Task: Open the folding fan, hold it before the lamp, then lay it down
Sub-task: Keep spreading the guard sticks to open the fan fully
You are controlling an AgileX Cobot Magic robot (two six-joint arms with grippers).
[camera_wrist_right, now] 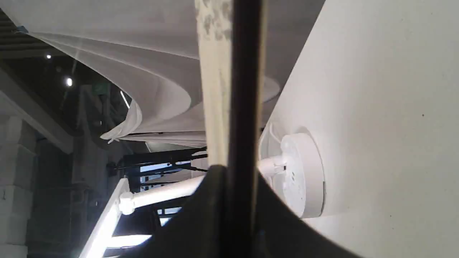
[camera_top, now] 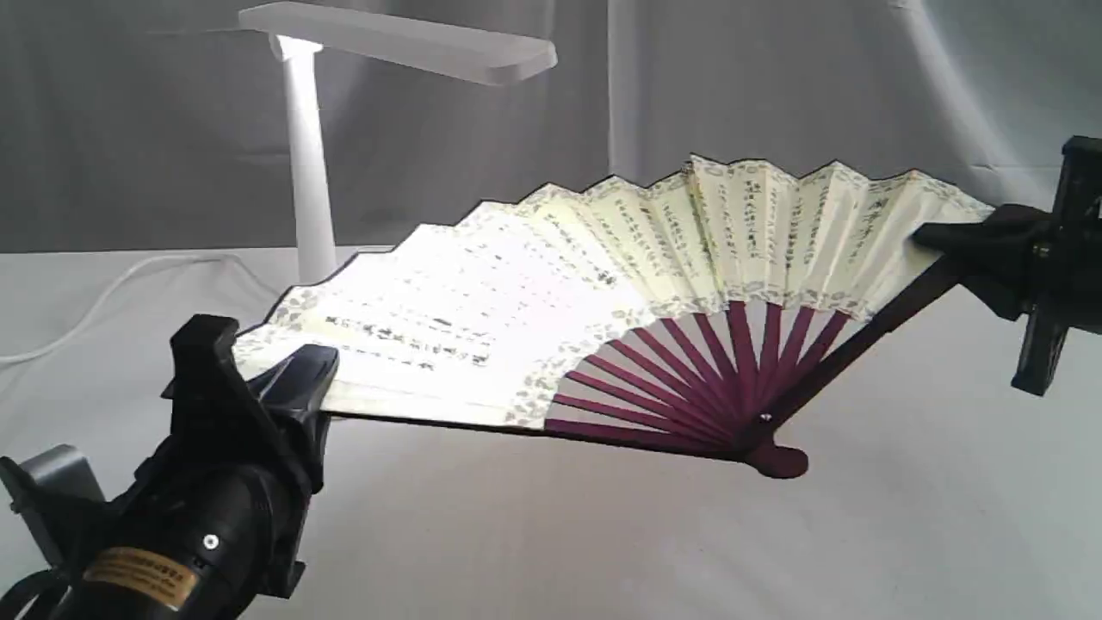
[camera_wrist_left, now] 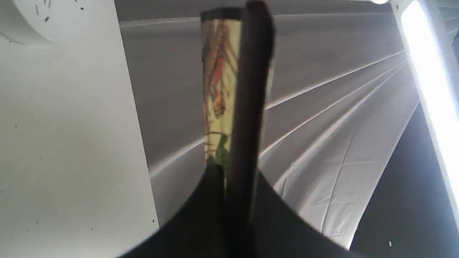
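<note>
Folding fan [camera_top: 603, 284]: big pleated cream paper leaf, black calligraphy columns, grey-green patterned border, maroon wooden ribs. It's spread most of the way, mid-frame in the exterior view, tilted, script side to camera. Pivot [camera_top: 775, 458] sits low, right of centre, held up well clear of the surface.

Left claw [camera_top: 258, 366], lower left, is clamped on the left guard near the leaf's outer end. Left wrist view confirms it: dark left guard [camera_wrist_left: 251, 107] pinched between the jaws. Right claw [camera_top: 947, 250], right edge of frame, is clamped the same way on the right guard [camera_wrist_right: 245, 89]. So both are closed on the fan.

White plastic desk lamp [camera_top: 308, 172], slim post and long flat bar head, stands upper left behind the fan's left half. It's lit, and the leaf is washed bright on that side. Its round base [camera_wrist_right: 304, 175] shows in the right wrist view. White cord [camera_top: 103, 301] trails off left.

My read: we're still in the opening step. Next is opening it wider and holding it before the lamp, then lay-down. That needs both arms descending together at the same spacing so the leaf neither tears nor folds, with the leaf rotated flat. Then both claws let go and back off clear of the guards.

Surface: white cloth-covered table [camera_top: 603, 551], lightly creased. Room: grey-white draped fabric backdrop [camera_top: 775, 86]. The right wrist view catches dark framework and ceiling lights beyond it.
</note>
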